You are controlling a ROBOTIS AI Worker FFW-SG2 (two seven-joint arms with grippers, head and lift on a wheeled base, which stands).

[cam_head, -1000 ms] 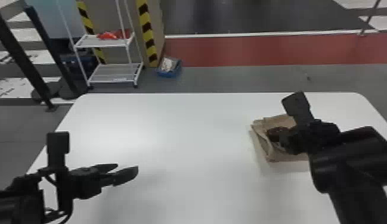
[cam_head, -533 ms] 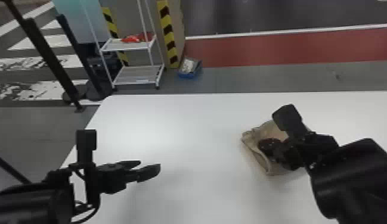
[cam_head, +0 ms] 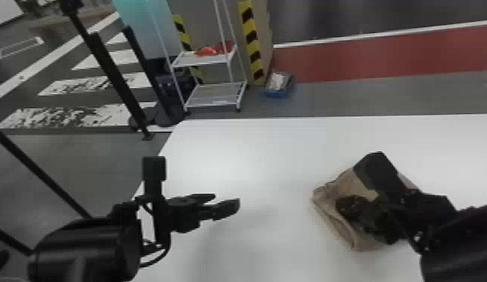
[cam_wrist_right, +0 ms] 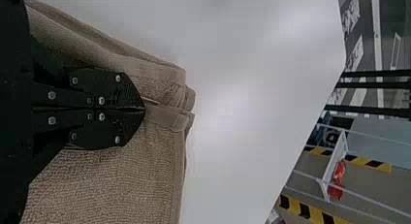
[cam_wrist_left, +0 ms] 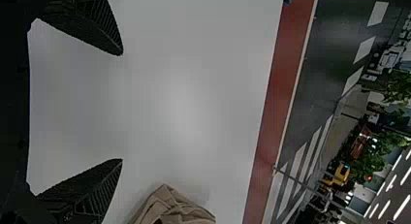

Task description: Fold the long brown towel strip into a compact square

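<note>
Your left gripper (cam_head: 226,201) sits at the head view's six o'clock, fingers wide apart over the white table (cam_head: 268,161). Toward four o'clock lies the folded brown towel (cam_head: 325,198), your right gripper (cam_head: 345,206) against it, fingers together; whether they pinch cloth, you cannot tell.

A smooth, flat white tabletop (cam_head: 268,157) has its straight far edge toward twelve o'clock in the head view. Directly on it, toward four o'clock, lies a brown cloth towel (cam_head: 338,187), folded in layers, one edge facing roughly eight o'clock.
</note>
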